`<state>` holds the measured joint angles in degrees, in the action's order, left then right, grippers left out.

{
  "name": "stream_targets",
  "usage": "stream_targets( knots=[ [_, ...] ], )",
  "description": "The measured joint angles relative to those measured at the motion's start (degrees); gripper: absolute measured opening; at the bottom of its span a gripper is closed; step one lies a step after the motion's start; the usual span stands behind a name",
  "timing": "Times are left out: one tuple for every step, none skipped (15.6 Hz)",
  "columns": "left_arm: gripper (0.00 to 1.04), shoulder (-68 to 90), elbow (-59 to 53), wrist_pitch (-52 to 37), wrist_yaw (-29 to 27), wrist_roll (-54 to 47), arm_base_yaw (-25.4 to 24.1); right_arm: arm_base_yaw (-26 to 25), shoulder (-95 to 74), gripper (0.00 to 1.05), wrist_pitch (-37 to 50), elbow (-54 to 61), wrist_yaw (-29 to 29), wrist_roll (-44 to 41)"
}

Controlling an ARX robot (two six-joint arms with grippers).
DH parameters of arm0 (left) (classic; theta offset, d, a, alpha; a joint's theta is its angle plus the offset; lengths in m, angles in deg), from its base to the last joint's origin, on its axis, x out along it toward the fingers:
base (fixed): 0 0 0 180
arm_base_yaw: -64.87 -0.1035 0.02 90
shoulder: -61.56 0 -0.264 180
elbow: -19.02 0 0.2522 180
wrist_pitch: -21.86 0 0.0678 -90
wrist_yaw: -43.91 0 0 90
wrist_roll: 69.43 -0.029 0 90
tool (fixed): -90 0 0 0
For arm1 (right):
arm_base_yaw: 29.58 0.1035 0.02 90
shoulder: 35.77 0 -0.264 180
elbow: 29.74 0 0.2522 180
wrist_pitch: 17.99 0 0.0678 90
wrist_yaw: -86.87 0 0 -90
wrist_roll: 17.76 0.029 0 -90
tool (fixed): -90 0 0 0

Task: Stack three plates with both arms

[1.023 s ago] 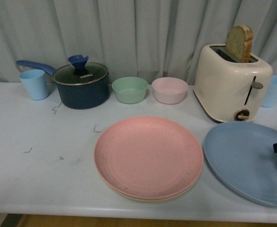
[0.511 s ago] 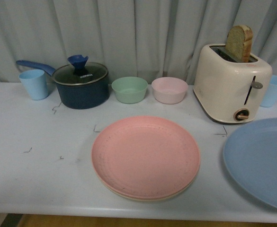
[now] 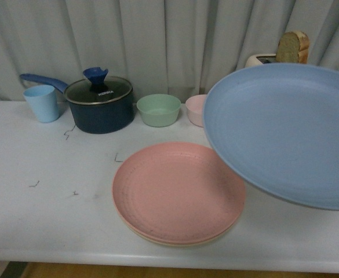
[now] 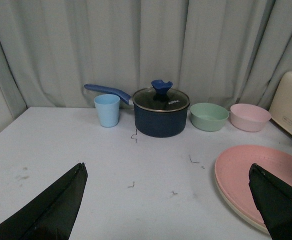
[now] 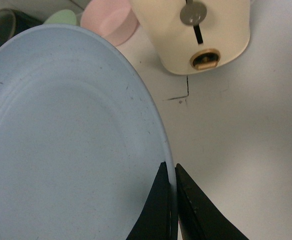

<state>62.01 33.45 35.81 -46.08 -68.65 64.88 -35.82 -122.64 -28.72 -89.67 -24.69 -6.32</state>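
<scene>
The pink plate (image 3: pixel 178 191) lies on the beige plate, whose rim (image 3: pixel 157 238) shows under it, at the table's front middle. The blue plate (image 3: pixel 285 130) hangs tilted in the air at the right, overlapping the pink plate's right edge in the front view. My right gripper (image 5: pixel 173 172) is shut on the blue plate's rim (image 5: pixel 61 140); it is out of the front view. My left gripper (image 4: pixel 168 175) is open and empty above the table, left of the pink plate (image 4: pixel 265 172).
At the back stand a light blue cup (image 3: pixel 42 103), a dark pot (image 3: pixel 99 104) with a lid, a green bowl (image 3: pixel 159 110), a pink bowl (image 3: pixel 195 109) and a cream toaster (image 5: pixel 200 30) with bread (image 3: pixel 292 47), partly hidden by the blue plate.
The blue plate has gone from lying on the table at the right to being lifted high and tilted, moving left toward the pink plate. It now hides most of the toaster.
</scene>
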Motion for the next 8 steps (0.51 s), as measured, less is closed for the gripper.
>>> stream_targets(
  knots=[
    [0.98, 0.00, 0.00, 0.00, 0.00, 0.00, 0.00, 6.86, -7.58, 0.03, 4.00, -0.90, 4.44, 6.32],
    [0.98, 0.00, 0.00, 0.00, 0.00, 0.00, 0.00, 9.11, -10.10, 0.03, 5.18, -2.10, 5.55, 8.13],
    [0.98, 0.00, 0.00, 0.02, 0.00, 0.00, 0.00, 10.78, -12.11, 0.03, 5.25, -3.43, 6.56, 8.98],
    [0.98, 0.00, 0.00, 0.00, 0.00, 0.00, 0.00, 12.00, -14.05, 0.03, 5.25, -4.61, 7.91, 9.57],
    [0.98, 0.00, 0.00, 0.00, 0.00, 0.00, 0.00, 12.92, -15.93, 0.03, 5.20, -5.62, 8.83, 9.97],
    [0.98, 0.00, 0.00, 0.00, 0.00, 0.00, 0.00, 13.88, -17.84, 0.03, 5.16, -6.56, 9.90, 10.08],
    [0.98, 0.00, 0.00, 0.02, 0.00, 0.00, 0.00, 14.60, -19.32, 0.03, 5.11, -7.45, 10.54, 10.23],
    [0.98, 0.00, 0.00, 0.00, -0.02, 0.00, 0.00, 15.30, -20.74, 0.03, 5.18, -8.41, 11.17, 10.51]
  ],
)
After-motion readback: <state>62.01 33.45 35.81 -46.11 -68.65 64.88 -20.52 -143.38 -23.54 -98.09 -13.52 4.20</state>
